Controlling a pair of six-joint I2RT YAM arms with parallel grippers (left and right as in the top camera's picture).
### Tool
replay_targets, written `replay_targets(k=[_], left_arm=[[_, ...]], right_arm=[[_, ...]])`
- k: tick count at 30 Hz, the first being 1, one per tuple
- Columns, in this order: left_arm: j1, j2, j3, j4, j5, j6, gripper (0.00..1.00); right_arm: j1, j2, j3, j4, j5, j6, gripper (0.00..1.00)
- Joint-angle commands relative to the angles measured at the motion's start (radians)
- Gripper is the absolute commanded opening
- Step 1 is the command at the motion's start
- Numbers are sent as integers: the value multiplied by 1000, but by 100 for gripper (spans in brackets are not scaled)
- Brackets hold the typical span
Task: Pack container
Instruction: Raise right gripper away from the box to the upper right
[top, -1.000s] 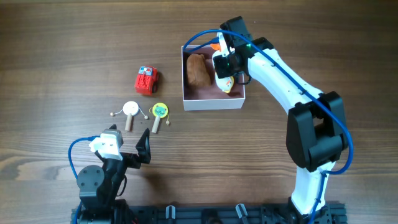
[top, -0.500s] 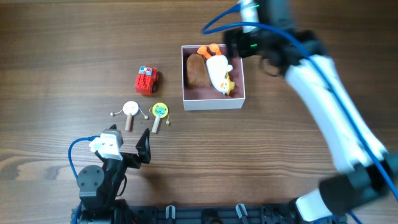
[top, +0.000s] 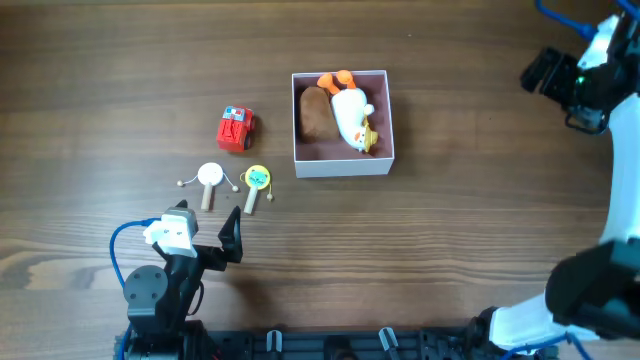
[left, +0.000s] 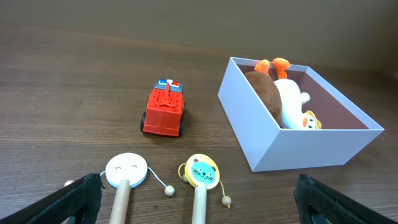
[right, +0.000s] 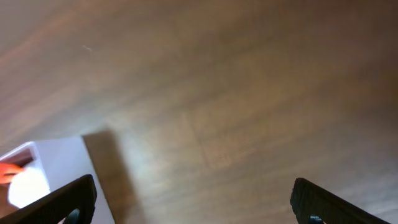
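Note:
The container (top: 343, 166) is a square white box with a pink inside, at the table's middle back; it also shows in the left wrist view (left: 267, 140) and at the left edge of the right wrist view (right: 59, 162). In it lie a brown plush (top: 316, 112) and a white plush with orange feet (top: 350, 115). A red toy car (top: 235, 129), a white rattle drum (top: 209, 179) and a yellow cat rattle drum (top: 256, 182) lie left of it. My left gripper (top: 205, 248) is open and empty near the front. My right gripper (top: 552, 75) is open and empty at the far right.
The table is dark wood. The left arm's base (top: 160, 290) stands at the front left edge. The right arm (top: 615, 200) runs along the right edge.
My right gripper has let go of the white plush, which now lies in the container, and has swung away from the box to the far right. The left arm has not moved.

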Motion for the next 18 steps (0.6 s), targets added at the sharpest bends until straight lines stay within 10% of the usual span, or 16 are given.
replay_targets(k=[1,9,18], left_arm=[[5,-7,-7,-1,71,9,100],[5,40,19,-54,101,-118,99],[5,509,356,-115,-33,-175,100]], right_arm=[[-12,76,-14,-18,-58,61,100],[-11,171,-14,-18,-58,60,100],[-11,178,-14,-1,-58,60,100]])
